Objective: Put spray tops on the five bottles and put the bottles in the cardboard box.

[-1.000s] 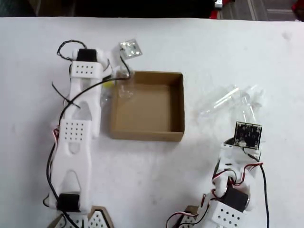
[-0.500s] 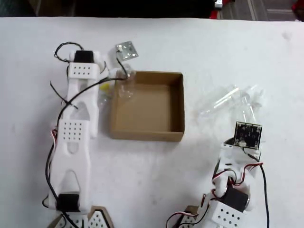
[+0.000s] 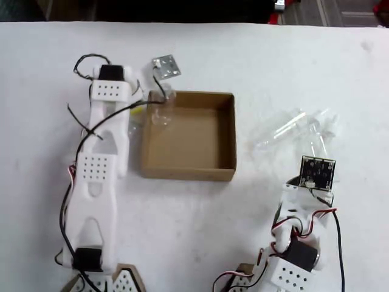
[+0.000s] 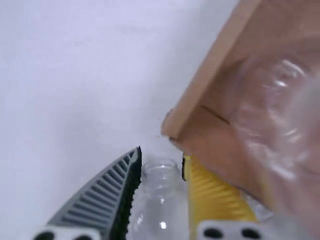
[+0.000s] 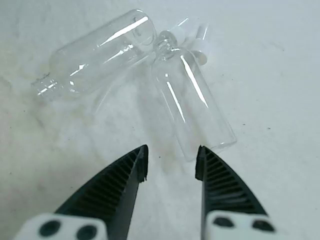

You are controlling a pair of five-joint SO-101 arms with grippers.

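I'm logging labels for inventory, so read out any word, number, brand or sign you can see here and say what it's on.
No text can be read anywhere.
Cardboard box: plain walls, no print.
Loose clear bottles: no labels.
Uncapped bottle in the left end effector: no label.
Camera circuit board: any markings too small to read.

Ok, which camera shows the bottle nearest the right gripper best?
Right wrist view: the bottle lies whole before the open right gripper. High view: a faint clear shape. Left wrist view faces the cardboard box.
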